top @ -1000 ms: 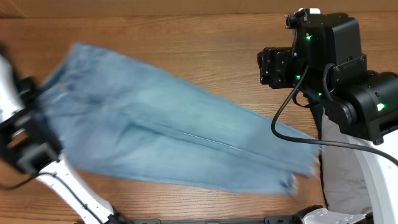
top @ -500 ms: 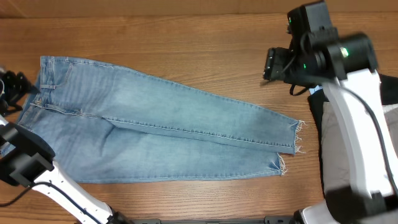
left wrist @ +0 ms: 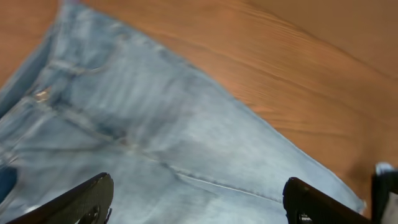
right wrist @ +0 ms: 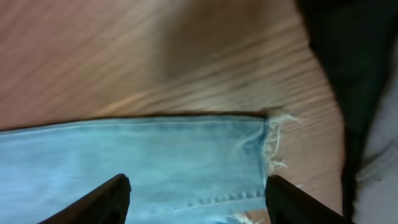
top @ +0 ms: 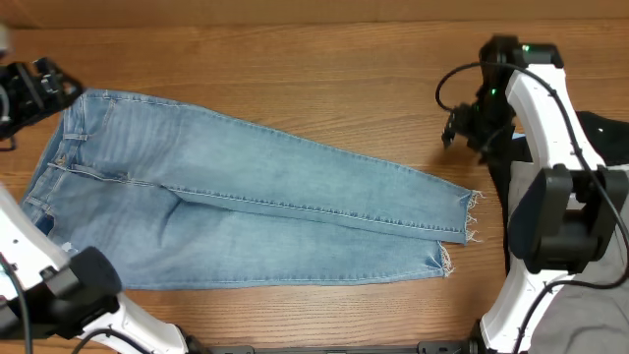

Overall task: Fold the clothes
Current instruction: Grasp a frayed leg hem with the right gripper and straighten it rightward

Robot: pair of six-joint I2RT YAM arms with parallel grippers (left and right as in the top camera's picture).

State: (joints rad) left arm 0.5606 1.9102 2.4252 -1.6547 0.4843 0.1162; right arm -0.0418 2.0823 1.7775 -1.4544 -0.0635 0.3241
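The light blue jeans [top: 265,211] lie spread flat on the wooden table, folded leg over leg. The waist is at the left and the frayed hems [top: 470,218] at the right. My left gripper [top: 57,90] hovers over the waist's far corner, open and holding nothing. In the left wrist view its fingers [left wrist: 81,202] stand wide apart above the denim [left wrist: 161,124]. My right gripper [top: 460,126] hangs beyond the hems, open and empty. The right wrist view shows the frayed hem [right wrist: 270,143] below its fingers [right wrist: 298,202].
A black garment [top: 604,133] and a grey garment [top: 590,315] lie at the right edge, partly under the right arm; the black garment [right wrist: 354,62] also shows in the right wrist view. Bare wood [top: 295,79] runs along the far side of the table.
My left gripper has opened and let go of the waist, then lifted toward the far side. The jeans have settled flat. The right arm has swung and now points its gripper down near the hems.
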